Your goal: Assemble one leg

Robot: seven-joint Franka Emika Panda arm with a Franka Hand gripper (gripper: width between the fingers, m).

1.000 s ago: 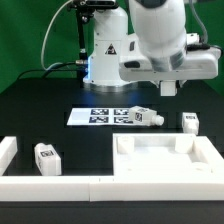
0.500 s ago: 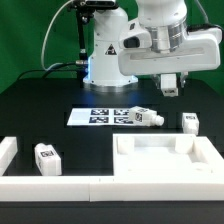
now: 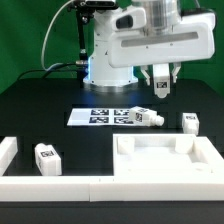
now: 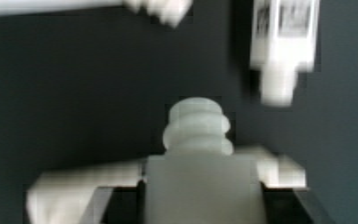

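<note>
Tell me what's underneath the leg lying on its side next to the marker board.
The leg rests mostly on the black table. Its end toward the exterior view's left seems to overlap the marker board edge. Any print beneath that end is covered.

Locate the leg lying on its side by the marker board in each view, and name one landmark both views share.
Exterior view: the lying leg sits at the marker board's end on the exterior view's right.
Wrist view: blurred; probably the long white tagged piece.
Shared landmark: the black table under it.
</note>
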